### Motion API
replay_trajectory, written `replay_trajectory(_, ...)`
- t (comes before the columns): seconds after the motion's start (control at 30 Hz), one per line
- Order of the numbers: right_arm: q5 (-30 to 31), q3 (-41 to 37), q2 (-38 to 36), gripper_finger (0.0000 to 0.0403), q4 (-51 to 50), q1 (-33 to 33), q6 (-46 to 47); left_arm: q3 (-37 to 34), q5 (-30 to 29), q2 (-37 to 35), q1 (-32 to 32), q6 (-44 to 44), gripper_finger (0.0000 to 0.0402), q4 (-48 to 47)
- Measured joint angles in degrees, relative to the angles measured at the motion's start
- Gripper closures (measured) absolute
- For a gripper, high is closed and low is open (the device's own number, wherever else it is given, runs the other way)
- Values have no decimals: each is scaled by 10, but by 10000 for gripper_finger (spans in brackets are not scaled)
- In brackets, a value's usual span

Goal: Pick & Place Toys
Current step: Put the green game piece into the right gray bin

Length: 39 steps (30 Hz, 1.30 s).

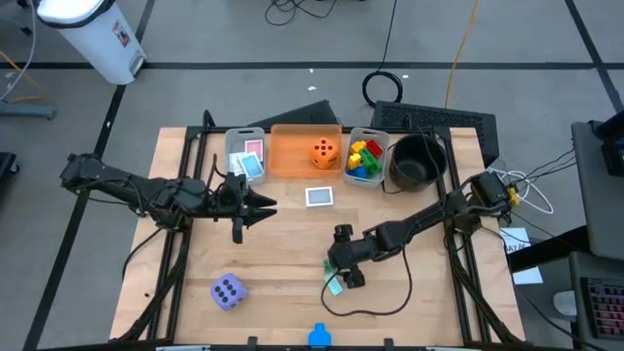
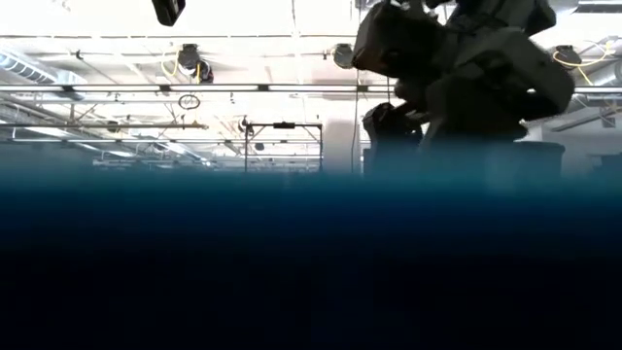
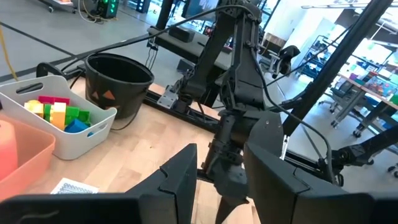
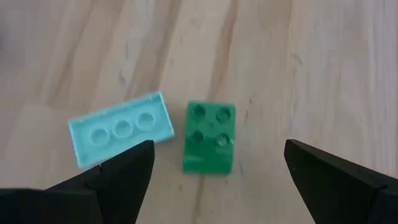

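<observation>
Grey floor (image 1: 244, 39) with cables (image 1: 385, 86), a white bin (image 1: 93, 34).

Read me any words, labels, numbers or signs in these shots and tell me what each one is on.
No text reads clearly anywhere.
White cylindrical bin: a small red label, too blurred to read.
Square picture cards in the grey bin and on the wooden table: prints too small to read.
Orange foam die and purple foam die: dark pips only, no numerals.
Green plastic brick: no lettering visible.
</observation>
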Motion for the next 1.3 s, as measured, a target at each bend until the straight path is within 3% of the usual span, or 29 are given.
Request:
replay_trajectory(0.63, 32, 0, 54, 61, 36, -4, 10, 0, 2, 0, 0, -2, 265, -4)
replay_trajectory(1.3, 28, 1, 61, 253, 38, -5, 25, 0, 3, 0, 0, 0, 265, -4)
